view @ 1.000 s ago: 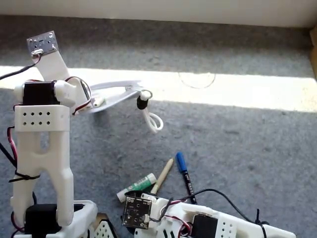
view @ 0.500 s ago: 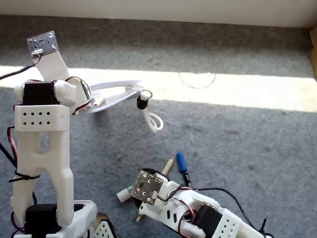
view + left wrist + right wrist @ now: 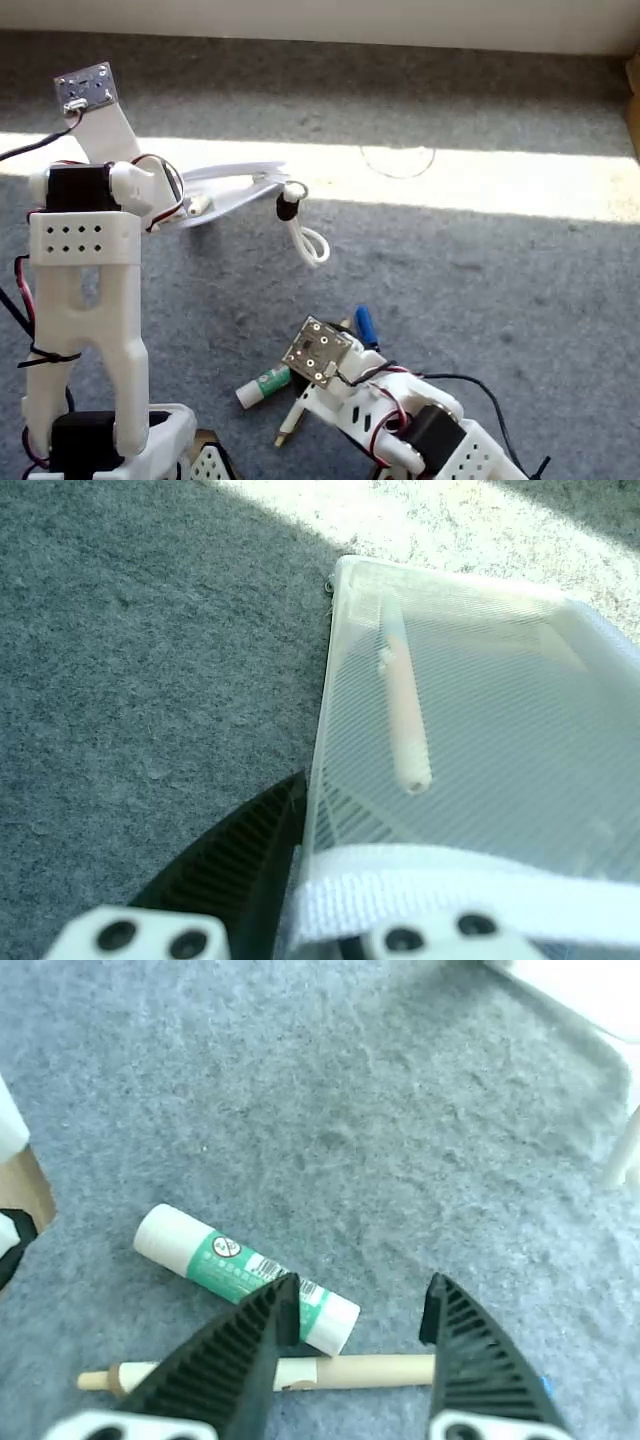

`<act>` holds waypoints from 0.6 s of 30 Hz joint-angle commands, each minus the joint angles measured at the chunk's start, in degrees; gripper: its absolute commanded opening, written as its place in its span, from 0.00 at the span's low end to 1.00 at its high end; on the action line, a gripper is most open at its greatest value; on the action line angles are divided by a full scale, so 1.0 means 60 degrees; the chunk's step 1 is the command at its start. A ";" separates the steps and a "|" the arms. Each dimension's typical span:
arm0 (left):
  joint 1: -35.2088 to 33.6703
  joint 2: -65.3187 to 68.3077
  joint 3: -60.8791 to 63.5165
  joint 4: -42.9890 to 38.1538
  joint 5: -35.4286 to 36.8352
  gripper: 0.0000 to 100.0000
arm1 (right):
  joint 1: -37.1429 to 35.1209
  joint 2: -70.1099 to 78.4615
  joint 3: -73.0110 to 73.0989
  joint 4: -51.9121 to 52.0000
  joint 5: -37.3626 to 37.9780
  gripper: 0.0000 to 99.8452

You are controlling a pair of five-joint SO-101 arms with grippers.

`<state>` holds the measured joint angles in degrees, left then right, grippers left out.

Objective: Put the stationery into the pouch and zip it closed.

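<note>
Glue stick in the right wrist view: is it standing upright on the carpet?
No, the glue stick lies on its side on the grey carpet, close beside a wooden pencil.

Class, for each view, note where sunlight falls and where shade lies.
High view: a sunlit band crosses the carpet, washing out the pouch. Left wrist view: sun hits the carpet beyond the pouch. Right wrist view: the glue stick lies in even shade.
</note>
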<state>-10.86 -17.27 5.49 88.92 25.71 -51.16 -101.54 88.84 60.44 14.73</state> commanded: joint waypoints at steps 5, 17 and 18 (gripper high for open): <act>-0.0125 0.0168 0.0051 -0.0176 -0.0088 0.04 | 0.0125 -0.0095 -0.0857 0.0623 0.0117 0.19; -0.0139 0.0168 0.0051 -0.0190 -0.0088 0.04 | 0.0125 0.0359 -0.1150 0.0681 0.0513 0.19; -0.0139 0.0168 0.0051 -0.0190 -0.0088 0.04 | 0.0125 0.0725 -0.1267 0.0652 0.0513 0.19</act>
<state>-10.86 -17.27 5.49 88.92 25.71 -50.81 -101.19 86.99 64.13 17.19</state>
